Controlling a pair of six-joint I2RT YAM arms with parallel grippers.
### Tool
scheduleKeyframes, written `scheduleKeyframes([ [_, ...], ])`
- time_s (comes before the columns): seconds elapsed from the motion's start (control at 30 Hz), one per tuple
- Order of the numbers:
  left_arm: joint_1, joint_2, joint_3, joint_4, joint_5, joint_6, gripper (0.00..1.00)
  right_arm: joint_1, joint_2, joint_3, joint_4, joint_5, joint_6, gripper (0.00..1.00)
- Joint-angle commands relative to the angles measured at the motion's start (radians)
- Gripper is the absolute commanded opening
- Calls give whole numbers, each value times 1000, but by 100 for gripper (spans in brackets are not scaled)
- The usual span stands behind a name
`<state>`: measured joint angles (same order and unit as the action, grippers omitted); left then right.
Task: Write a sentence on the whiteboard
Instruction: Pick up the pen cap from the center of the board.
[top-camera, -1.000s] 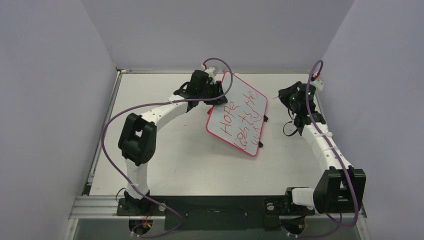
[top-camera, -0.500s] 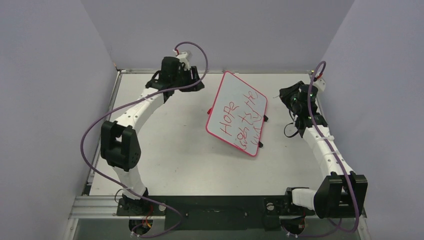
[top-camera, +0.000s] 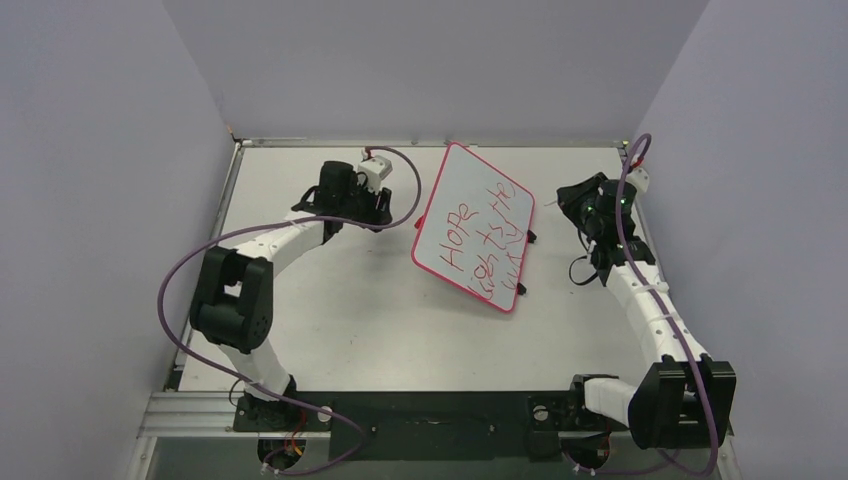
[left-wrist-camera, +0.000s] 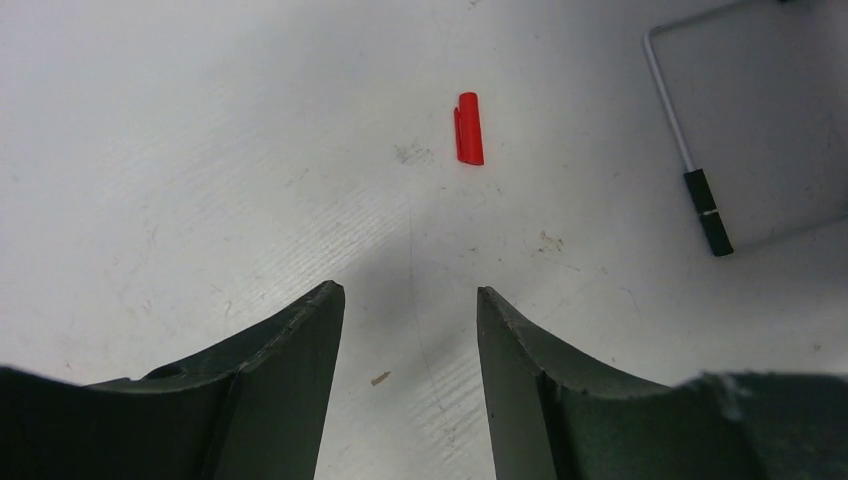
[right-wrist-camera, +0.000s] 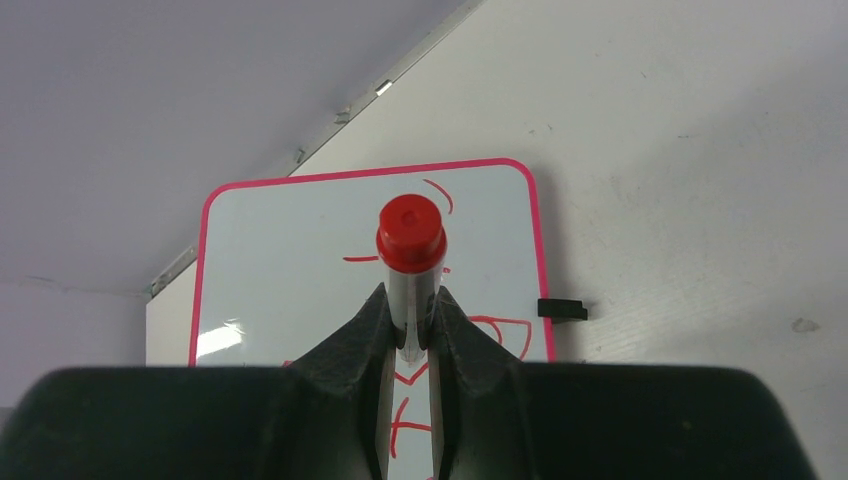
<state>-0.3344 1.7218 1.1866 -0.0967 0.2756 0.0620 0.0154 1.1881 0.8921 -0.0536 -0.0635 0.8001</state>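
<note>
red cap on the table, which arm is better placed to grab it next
Left. The left gripper is open, empty and aimed at the red cap just ahead; the right gripper is shut on the marker, facing the whiteboard.

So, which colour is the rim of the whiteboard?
Red-pink. The whiteboard rim shows best in the right wrist view.

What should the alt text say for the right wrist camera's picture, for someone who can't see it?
The right gripper is shut on a red-ended marker, seen from behind. Beyond it is a pink-rimmed whiteboard with red strokes, on a pale table.
</note>
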Motion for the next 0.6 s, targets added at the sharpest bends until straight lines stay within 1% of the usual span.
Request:
scheduleKeyframes([
  [0.0,-4,24,36,171,112,91,49,-9,-35,-15,45,-28,5,0],
  [0.13,-29,89,51,206,146,97,48,-9,-37,-18,45,-39,9,0],
  [0.23,-46,165,107,180,138,111,48,-10,-44,-18,44,-39,6,0],
  [0.37,-52,239,179,158,152,86,48,-11,-50,-16,45,-42,2,0],
  [0.47,-64,279,213,154,134,72,48,-12,-54,-14,46,-44,1,0],
  [0.57,-76,330,263,117,111,72,47,-12,-54,-12,45,-47,2,0],
])
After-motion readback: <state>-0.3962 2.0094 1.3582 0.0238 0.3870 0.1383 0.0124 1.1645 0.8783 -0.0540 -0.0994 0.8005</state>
